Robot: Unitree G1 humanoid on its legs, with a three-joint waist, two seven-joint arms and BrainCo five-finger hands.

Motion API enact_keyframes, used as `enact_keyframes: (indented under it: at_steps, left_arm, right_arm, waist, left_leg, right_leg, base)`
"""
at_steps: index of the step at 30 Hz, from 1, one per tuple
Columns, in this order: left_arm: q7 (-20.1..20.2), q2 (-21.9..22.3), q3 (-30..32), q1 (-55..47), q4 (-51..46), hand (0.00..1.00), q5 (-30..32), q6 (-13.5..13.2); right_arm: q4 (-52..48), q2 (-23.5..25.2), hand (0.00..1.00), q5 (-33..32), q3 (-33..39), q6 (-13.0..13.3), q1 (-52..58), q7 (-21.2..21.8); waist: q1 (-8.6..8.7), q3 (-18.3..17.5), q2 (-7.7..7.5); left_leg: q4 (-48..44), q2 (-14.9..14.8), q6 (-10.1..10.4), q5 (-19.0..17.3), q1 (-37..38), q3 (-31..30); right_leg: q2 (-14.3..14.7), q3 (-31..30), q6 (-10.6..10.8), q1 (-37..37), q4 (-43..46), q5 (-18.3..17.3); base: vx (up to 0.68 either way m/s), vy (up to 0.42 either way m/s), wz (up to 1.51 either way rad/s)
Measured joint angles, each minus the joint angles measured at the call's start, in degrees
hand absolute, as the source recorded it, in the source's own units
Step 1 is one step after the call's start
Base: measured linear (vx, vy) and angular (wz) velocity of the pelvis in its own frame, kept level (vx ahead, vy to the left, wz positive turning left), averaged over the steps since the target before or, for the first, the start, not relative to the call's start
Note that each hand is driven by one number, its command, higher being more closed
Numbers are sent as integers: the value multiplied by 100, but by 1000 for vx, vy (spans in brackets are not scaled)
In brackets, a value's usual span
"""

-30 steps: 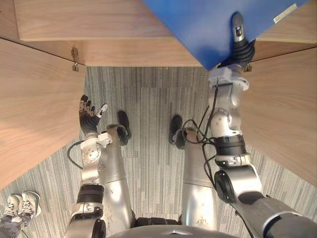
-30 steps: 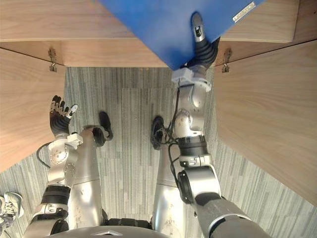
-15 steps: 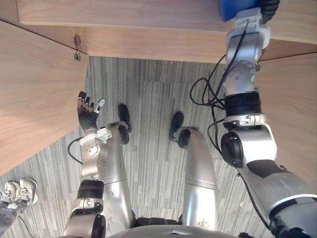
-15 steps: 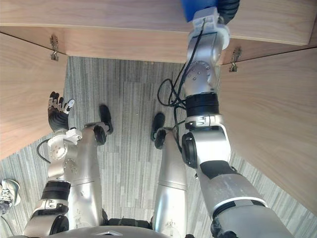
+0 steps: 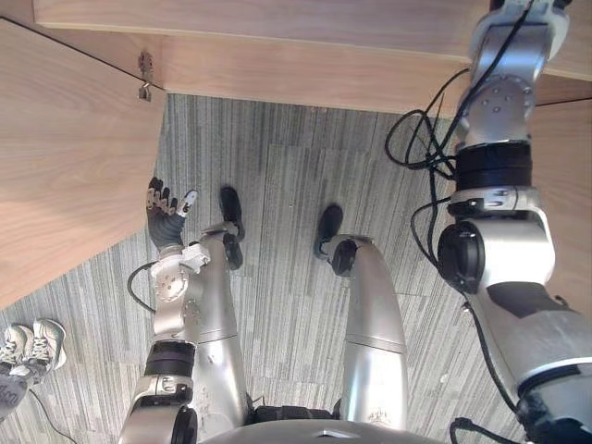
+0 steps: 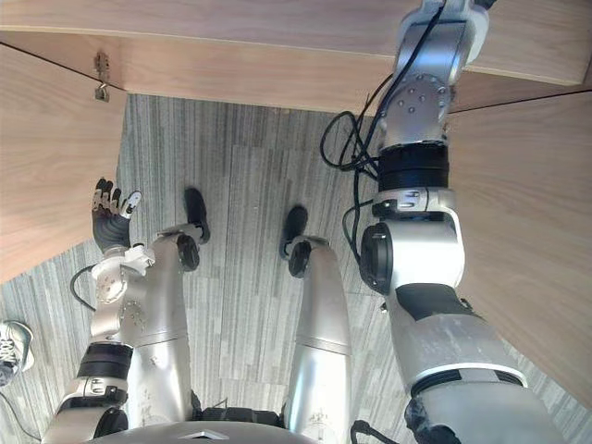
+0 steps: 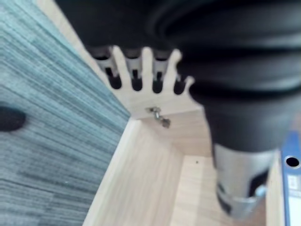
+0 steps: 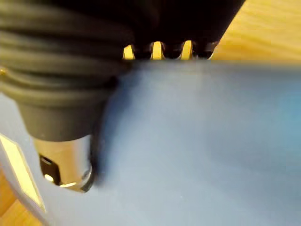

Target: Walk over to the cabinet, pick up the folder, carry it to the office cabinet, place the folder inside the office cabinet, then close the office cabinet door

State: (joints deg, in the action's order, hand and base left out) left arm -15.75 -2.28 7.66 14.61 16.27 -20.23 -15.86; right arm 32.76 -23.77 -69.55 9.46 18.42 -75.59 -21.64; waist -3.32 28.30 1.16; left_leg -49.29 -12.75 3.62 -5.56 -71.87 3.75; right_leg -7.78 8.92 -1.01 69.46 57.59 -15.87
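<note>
Pinching folder, right hand, thumb on face

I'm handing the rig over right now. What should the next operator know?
Right hand: shut on the blue folder, arm stretched into the office cabinet.
Left hand: open, idle, beside the open left door.
Done: folder fetched and brought here; right door open too.
Left: set the folder down inside, release, withdraw, close the doors.

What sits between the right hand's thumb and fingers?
The flat blue folder, in the right wrist view; the right hand pinches it, thumb in front, fingers behind.
</note>
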Motion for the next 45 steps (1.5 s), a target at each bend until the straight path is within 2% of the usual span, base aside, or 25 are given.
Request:
enact_keyframes:
  at_steps: [6,17,19,23,27,28,32,35,40,41,45]
  left_arm:
    - [122,2,-89,-91,-26,0,-107,0]
    - [163,0,-110,-86,-93,0,-211,0]
    - [163,-1,-107,-88,-131,0,-211,0]
    - [171,-10,-114,-78,-173,0,-210,1]
    - [211,-103,-116,-75,-177,0,-204,7]
    - [246,-158,-116,-76,-175,0,-201,10]
    - [364,-317,-122,-77,-153,0,-192,29]
    - [482,-436,-216,-64,-61,0,-132,33]
    - [705,-507,-360,-4,272,0,-87,106]
    - [788,-508,-416,-4,318,0,-87,114]
    - [911,-547,-531,-1,339,0,-85,114]
  right_arm:
    - [239,-274,0,-36,-415,-71,-278,164]
    - [250,-411,0,44,-762,-136,-334,246]
    - [249,-443,0,270,-859,-152,-324,258]
    - [81,-734,0,877,-1048,-356,-35,440]
    - [-311,-989,0,1234,-1187,-450,473,720]
    - [-399,-1239,0,1418,-1403,-529,665,954]
    - [-547,-1689,0,1851,-1986,-694,912,1450]
    - [-719,-2022,0,2675,-2435,-825,1198,1733]
    - [-732,-2238,0,3121,-3151,-902,1197,2203]
    - [-759,-2329,0,3182,-3407,-937,1198,2420]
    - [-1020,-2540,0,3615,-3640,-986,1207,2666]
  waist:
    - [1,0,0]
    - [11,0,0]
    - [21,0,0]
    - [48,-2,0]
    - [68,-4,2]
    - [69,-4,1]
    - [117,-4,1]
    - [159,-6,-1]
    - [161,-6,-1]
    - [167,-6,-1]
    - [161,-6,-1]
  left_leg:
    - [80,3,5,61,2,7]
    - [263,-1,18,173,88,52]
    - [300,-18,10,182,127,65]
    - [409,-19,-8,205,268,104]
    - [461,-31,-22,210,348,132]
    - [479,-33,-32,210,372,170]
    - [539,-75,-63,220,442,290]
    - [455,-139,-101,174,486,329]
    - [348,-265,-143,108,496,452]
    - [357,-283,-144,108,497,492]
    - [401,-316,-171,128,497,609]
  right_leg:
    - [-1,17,-5,0,-46,25]
    - [6,26,-41,-32,-155,97]
    - [19,37,-43,-82,-224,125]
    - [23,42,-2,-245,-369,180]
    - [38,53,26,-361,-503,229]
    - [38,31,44,-373,-538,248]
    - [77,-52,74,-392,-650,335]
    - [123,-66,79,-459,-667,348]
    - [210,-168,100,-432,-671,387]
    - [217,-186,130,-415,-692,399]
    - [217,-234,168,-373,-751,451]
  base:
    - [1,0,1]
    - [0,0,0]
    - [1,2,-2]
    - [0,0,0]
    - [0,0,0]
    - [-3,20,-3]
    - [-13,16,-11]
    - [-13,7,-10]
    - [-33,5,-15]
    - [-32,4,-7]
    - [-32,3,-5]
